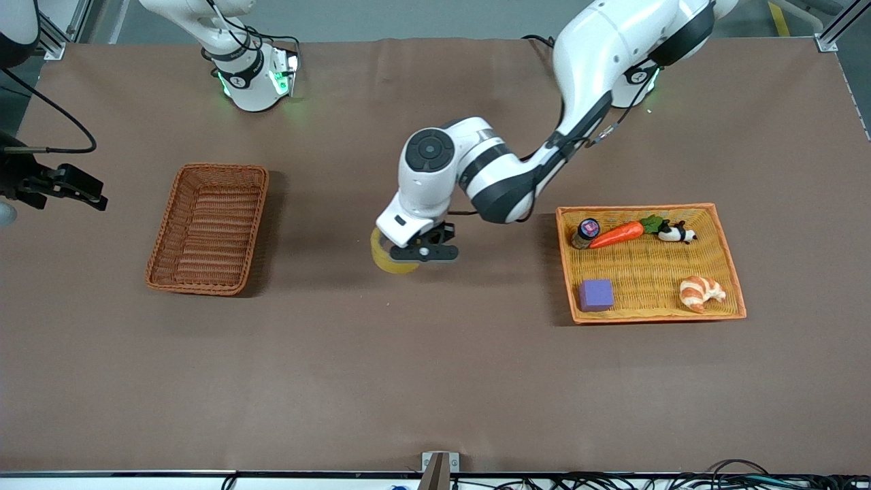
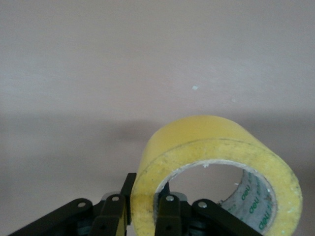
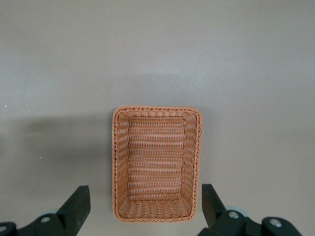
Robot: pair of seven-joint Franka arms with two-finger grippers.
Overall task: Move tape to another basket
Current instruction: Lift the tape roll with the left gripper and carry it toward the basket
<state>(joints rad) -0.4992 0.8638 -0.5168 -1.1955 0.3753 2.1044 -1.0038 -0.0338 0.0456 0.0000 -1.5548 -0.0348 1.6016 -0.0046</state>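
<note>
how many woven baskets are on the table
2. The reddish-brown rectangular wicker basket sits toward the right arm's end, nothing in it. The wider, flatter orange-yellow woven tray sits toward the left arm's end, holding small items. None looks hidden.

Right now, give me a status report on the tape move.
Left gripper shut on tape, over bare table between baskets. Right gripper open, waiting above basket. Nothing in the way.

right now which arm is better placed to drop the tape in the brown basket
Left. The left gripper is already shut on the tape, over the table between the tray and the basket. The right gripper is open.
</note>
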